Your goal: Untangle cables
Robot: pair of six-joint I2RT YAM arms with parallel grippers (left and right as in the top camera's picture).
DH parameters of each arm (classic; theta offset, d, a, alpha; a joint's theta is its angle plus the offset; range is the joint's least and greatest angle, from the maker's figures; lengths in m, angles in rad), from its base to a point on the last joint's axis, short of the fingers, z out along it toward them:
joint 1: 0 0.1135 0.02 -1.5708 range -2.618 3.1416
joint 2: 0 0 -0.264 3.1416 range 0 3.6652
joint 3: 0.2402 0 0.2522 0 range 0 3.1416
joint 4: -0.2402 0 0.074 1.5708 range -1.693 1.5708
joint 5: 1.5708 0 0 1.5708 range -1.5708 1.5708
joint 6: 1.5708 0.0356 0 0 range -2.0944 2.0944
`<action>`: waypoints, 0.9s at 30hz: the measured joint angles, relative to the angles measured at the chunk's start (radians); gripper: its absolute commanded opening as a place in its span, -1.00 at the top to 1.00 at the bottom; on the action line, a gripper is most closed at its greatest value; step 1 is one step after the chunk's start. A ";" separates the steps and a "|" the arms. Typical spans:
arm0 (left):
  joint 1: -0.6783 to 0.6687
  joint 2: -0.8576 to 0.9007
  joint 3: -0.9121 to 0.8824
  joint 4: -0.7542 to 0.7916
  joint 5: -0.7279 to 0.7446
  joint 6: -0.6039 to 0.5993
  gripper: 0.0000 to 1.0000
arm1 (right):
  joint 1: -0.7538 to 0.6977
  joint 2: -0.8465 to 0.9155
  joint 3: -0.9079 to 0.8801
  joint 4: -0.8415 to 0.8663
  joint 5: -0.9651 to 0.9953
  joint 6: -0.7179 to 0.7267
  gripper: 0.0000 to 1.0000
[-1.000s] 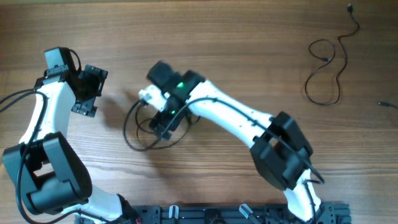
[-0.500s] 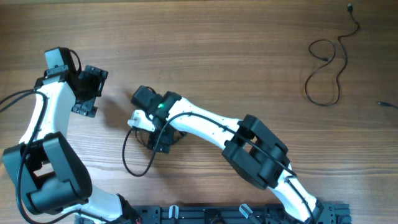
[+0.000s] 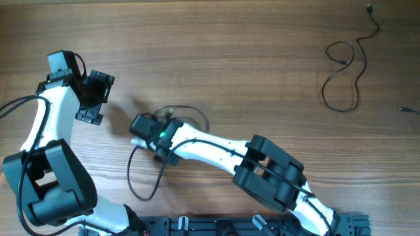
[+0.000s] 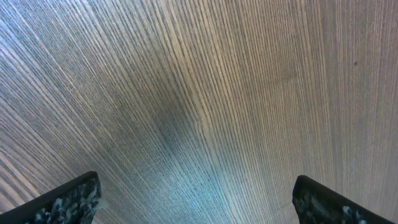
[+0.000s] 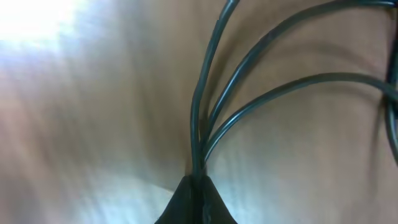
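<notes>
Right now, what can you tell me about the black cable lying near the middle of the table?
The cable is thin, black and smooth, like a rubber-coated cord. It lies on the wooden table, a little left of the middle, in loose loops. One arc curves on the far side of the right gripper. In the wrist view three strands run together into that gripper, which is shut on them. The cable's plug ends are not visible.

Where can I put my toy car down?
The wooden table is bare along the far edge, between the left gripper and the looped thin black cable. It's crowded by the right gripper, pinching the other black cable.
</notes>
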 measured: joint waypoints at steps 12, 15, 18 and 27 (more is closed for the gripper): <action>0.000 0.000 0.000 0.000 0.000 0.000 -1.00 | -0.641 -0.478 -0.042 0.065 -0.062 0.167 0.91; 0.000 0.000 0.000 -0.001 0.000 0.000 -1.00 | -0.794 -0.415 -0.044 0.193 -0.077 0.112 0.91; 0.000 0.000 0.000 -0.001 0.000 0.000 -1.00 | -0.886 -0.354 -0.051 0.350 -0.080 0.092 0.92; 0.000 0.000 0.000 -0.001 0.000 0.000 -1.00 | -0.972 -0.348 0.190 0.631 0.003 -0.153 0.91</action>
